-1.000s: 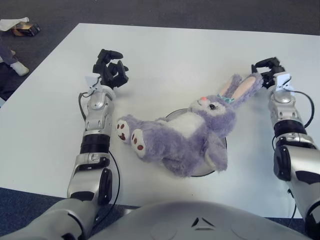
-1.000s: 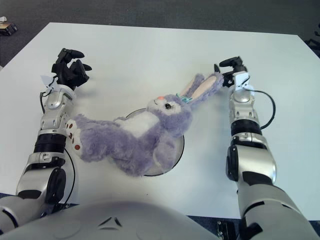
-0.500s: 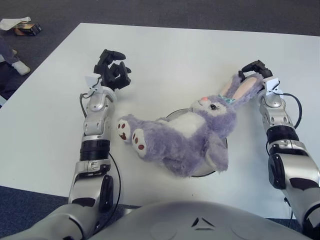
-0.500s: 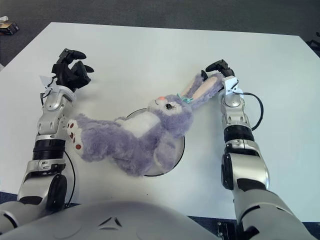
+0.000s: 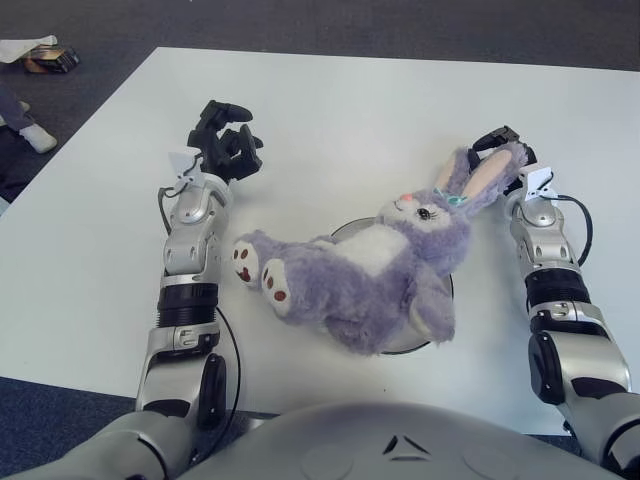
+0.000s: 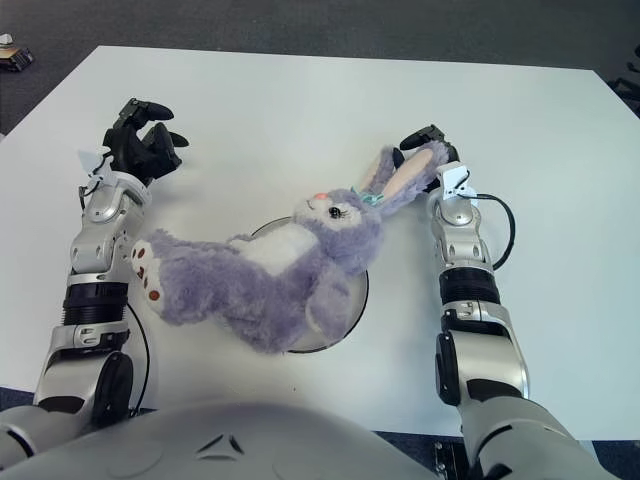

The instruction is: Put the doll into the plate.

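Now the right hand (image 5: 503, 152) has closed in, fingers grasping the doll's (image 5: 370, 275) ear beyond the plate (image 5: 441, 300); the left hand (image 5: 225, 145) stays clenched, empty.

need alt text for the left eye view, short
A purple plush bunny doll lies across a round plate on a white table, legs hanging off toward the robot's left. The right hand is at the tips of the bunny's ears; the left hand hovers left of the doll, holding nothing.

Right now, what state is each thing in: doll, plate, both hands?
Doll: lying across the plate, feet off it on the table.
Plate: under the doll, mostly hidden.
Right hand: at the doll's ear tips.
Left hand: curled, holding nothing, left of the doll.
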Available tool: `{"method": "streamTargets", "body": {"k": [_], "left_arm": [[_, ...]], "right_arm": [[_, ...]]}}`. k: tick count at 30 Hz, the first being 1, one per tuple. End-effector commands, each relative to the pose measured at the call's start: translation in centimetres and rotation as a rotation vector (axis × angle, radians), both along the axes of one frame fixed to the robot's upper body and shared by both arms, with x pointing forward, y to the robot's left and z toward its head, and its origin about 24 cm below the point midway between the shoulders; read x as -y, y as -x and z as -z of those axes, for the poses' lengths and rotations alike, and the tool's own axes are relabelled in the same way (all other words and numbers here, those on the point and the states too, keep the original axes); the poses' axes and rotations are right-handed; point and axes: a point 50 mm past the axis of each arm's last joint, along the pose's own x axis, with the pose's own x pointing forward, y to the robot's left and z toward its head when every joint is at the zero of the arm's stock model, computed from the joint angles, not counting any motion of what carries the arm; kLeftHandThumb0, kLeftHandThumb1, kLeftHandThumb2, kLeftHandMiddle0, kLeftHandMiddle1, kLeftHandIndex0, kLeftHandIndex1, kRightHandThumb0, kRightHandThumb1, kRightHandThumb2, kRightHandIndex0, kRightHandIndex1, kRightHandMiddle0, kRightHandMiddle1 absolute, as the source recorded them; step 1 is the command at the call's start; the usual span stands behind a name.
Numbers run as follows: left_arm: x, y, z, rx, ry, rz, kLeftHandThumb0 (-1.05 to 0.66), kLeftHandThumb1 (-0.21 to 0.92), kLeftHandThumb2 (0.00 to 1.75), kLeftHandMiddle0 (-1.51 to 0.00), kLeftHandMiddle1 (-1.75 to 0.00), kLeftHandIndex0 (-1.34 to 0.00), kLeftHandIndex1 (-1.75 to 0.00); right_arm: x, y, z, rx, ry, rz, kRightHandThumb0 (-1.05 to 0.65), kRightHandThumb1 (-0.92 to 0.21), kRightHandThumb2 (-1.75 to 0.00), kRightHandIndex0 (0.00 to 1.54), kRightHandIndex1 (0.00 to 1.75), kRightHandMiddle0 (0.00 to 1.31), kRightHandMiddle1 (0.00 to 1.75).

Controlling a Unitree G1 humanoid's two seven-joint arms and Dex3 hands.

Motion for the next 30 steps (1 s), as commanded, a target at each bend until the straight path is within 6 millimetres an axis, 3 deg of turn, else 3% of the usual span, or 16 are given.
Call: {"method": "streamTargets", "body": {"k": [1, 15, 30], "left_arm": [[-0.2, 0.4, 0.3, -0.011, -0.011, 0.014, -0.01, 0.43, 1.2, -0.42, -1.75, -0.41, -1.75], [-0.2, 1.2, 0.1, 0.004, -0.029, 0.032, -0.01, 0.44, 1.18, -0.41, -1.75, -0.4, -1.75], [0.0, 1.9, -0.2, 0.032, -0.068, 0.059, -0.01, 0.43, 1.2, -0.42, -1.75, -0.41, -1.75]], "right_arm": [[0.7, 0.6, 1.0, -0.032, -0.076, 0.055, -0.01, -0.5, -1.03, 0.54, 1.51, 0.35, 1.75], [0.5, 1.1, 1.4, 0.006, -0.272, 0.106, -0.01, -0.28, -1.33, 0.69, 1.62, 0.43, 1.75], [-1.0, 4.2, 0.1, 0.054, -0.374, 0.133, -0.01, -0.23, -1.43, 0.66, 1.74, 0.46, 1.74]]}}
